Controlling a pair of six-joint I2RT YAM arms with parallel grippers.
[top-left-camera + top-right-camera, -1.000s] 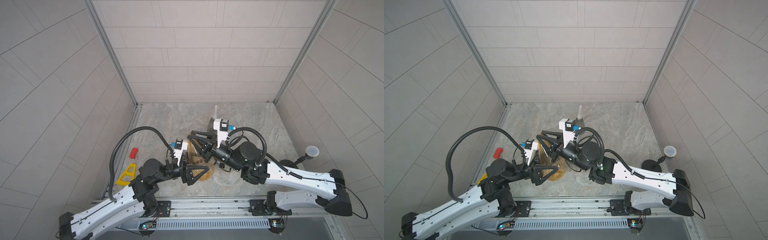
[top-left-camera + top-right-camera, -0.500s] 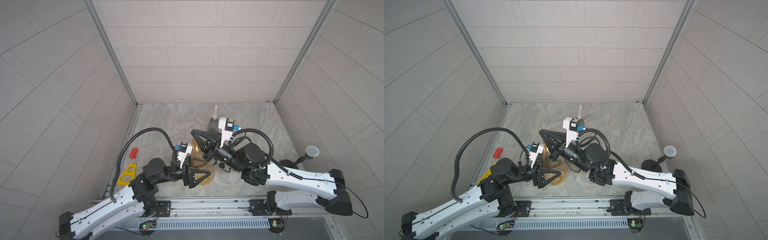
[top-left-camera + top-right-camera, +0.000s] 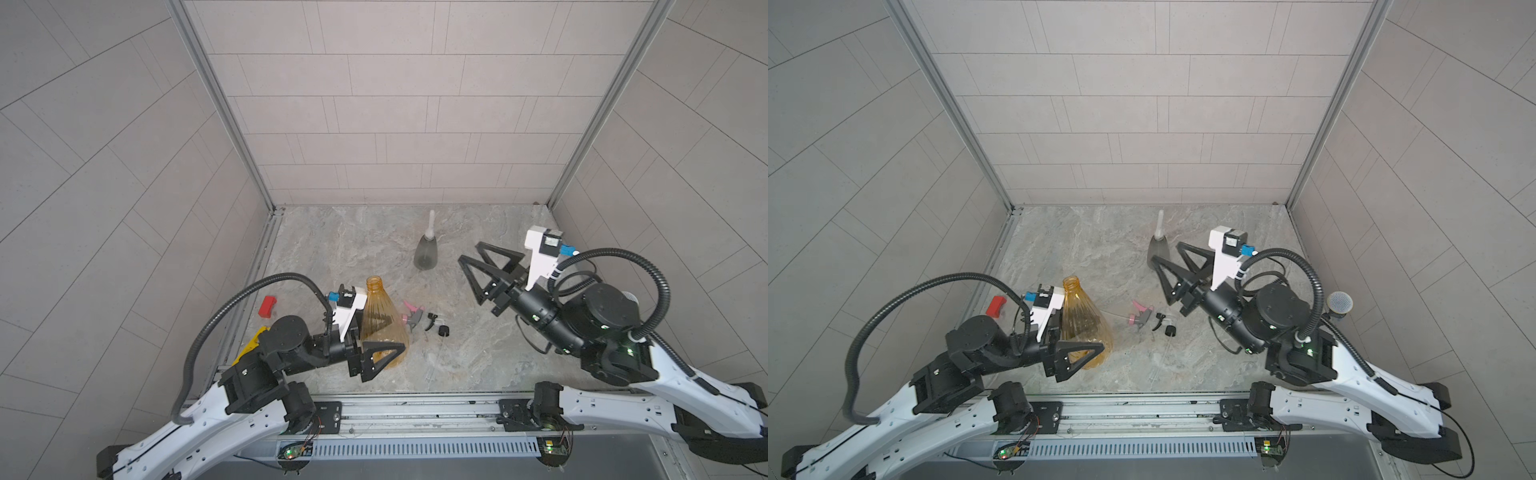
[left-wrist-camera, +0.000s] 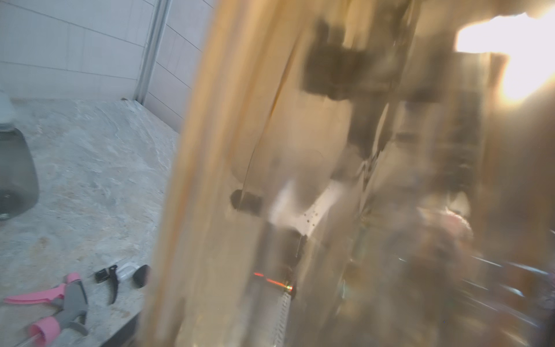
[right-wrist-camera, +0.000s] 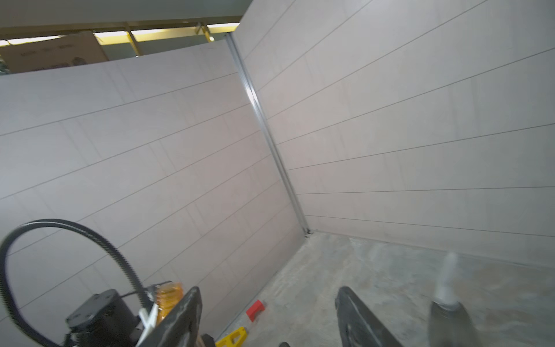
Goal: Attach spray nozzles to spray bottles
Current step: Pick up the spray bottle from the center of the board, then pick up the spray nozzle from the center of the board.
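Open floor [image 3: 332, 245] lies at the back left and along the front right. The orange bottle [image 3: 380, 328], clasped in the left gripper [image 3: 392, 332], blocks the front left. Near it, the pink-and-grey nozzle [image 3: 411, 313] and black-and-white nozzle [image 3: 436, 324] lie mid-floor, close together. The grey bottle [image 3: 426, 251] stands at the back centre, with bare floor between it and the nozzles. A red block [image 3: 267, 306] sits by the left edge.

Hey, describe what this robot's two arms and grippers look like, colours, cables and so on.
The left arm and right arm have white shell links and black cylindrical joints, each with a looping black ribbed hose. The left gripper and right gripper carry black fingers shaped as open triangular frames, beside a white camera bracket with a blue plug.
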